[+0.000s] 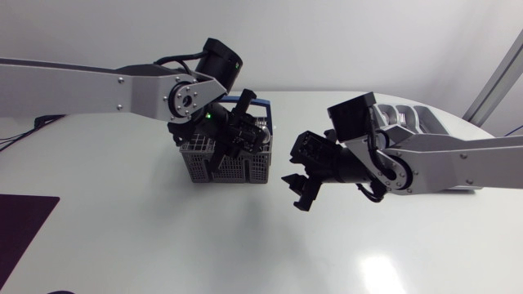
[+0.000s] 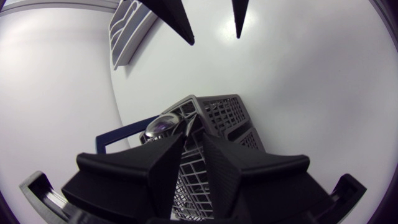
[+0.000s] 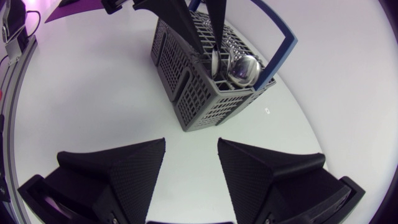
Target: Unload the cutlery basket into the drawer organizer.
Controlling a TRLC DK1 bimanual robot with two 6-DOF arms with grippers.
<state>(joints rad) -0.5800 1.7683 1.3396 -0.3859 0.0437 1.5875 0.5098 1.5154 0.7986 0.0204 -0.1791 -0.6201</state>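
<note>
The dark grey cutlery basket (image 1: 237, 167) with a blue handle (image 3: 283, 53) stands on the white table. It holds upright spoons (image 3: 241, 70), bowls up. My left gripper (image 1: 231, 147) reaches down into the basket from above. Its fingers (image 2: 168, 155) come together at their tips around a thin upright piece of cutlery (image 3: 214, 61) beside a spoon bowl (image 2: 160, 126). My right gripper (image 1: 298, 193) hovers open to the right of the basket, a short way off, with nothing between its fingers (image 3: 134, 165). The pale drawer organizer (image 1: 421, 121) lies at the back right, partly hidden by my right arm.
A dark mat (image 1: 20, 224) lies at the table's front left corner. The bare white tabletop (image 1: 204, 245) stretches in front of the basket and both arms.
</note>
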